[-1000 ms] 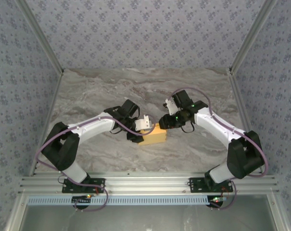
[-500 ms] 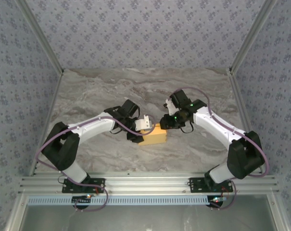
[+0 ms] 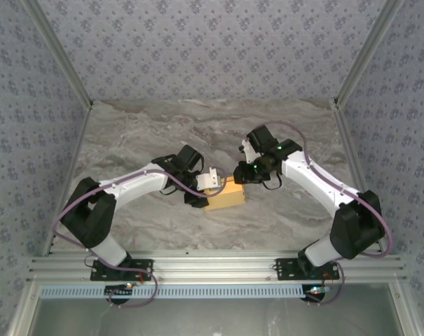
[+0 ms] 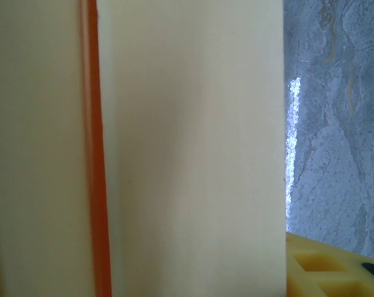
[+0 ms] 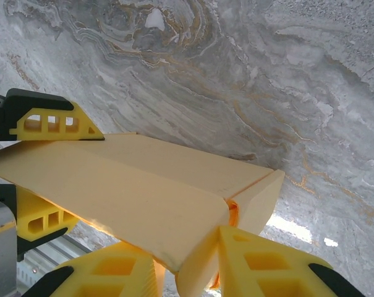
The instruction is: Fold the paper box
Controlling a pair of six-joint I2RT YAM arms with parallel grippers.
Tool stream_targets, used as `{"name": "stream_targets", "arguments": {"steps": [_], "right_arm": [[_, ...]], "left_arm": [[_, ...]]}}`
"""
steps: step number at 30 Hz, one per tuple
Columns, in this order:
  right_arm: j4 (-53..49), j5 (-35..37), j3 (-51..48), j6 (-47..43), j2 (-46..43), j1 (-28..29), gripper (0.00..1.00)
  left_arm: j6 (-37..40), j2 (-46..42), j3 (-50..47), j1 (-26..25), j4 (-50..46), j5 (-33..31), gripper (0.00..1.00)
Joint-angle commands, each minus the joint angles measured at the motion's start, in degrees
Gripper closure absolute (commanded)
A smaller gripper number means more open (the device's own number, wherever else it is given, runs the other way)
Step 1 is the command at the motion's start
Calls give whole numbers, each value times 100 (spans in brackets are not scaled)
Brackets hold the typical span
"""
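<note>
Currently the right pincer [image 5: 183, 250] straddles the near corner of the box [image 5: 131, 185], one finger on each side; whether it already pinches I cannot tell. Just past one finger the end flap [image 5: 261, 193] curves, not tucked in. A squeeze off the crease could crumple that flap or dent the wall. Across from it, the left pincer [image 3: 206, 189] grasps the box's far end, with the table [image 5: 236, 74] beneath. A push toward it might skew the thin card or slip it from that hold.

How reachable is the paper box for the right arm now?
Probably yes: the right gripper straddles one end of the paper box, nothing between; the left gripper holds the other end.
</note>
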Motion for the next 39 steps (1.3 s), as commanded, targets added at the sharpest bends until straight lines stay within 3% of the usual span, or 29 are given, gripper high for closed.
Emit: {"name": "stream_targets", "arguments": {"steps": [1,12,21,27,32,36,38,39], "right_arm": [[78,-175,-12,124,119,94,72],[41,89,-306,-12,96,91,72],[-2,-147,-329,76,-80,26,64],[-15,135,-401,-72,-308,-1,59],[488,-110,-740,-66,-1069,-107,51],[948,527,-1171,486,-1701,-240,43],[1476,722,-1637,589,-2087,-422,44],[2003,476,-1920,239,-2252,-533,44]], "left_arm": [[27,159,17,-76,-91,-22,48],[37,138,-2,-73,-88,-75,48],[67,173,9,-76,-132,-163,48],[96,182,-4,-126,-122,-221,48],[139,226,13,-175,-144,-364,48],[192,235,48,-197,-163,-361,48],[240,235,69,-192,-180,-375,48],[269,240,89,-195,-201,-389,48]]}}
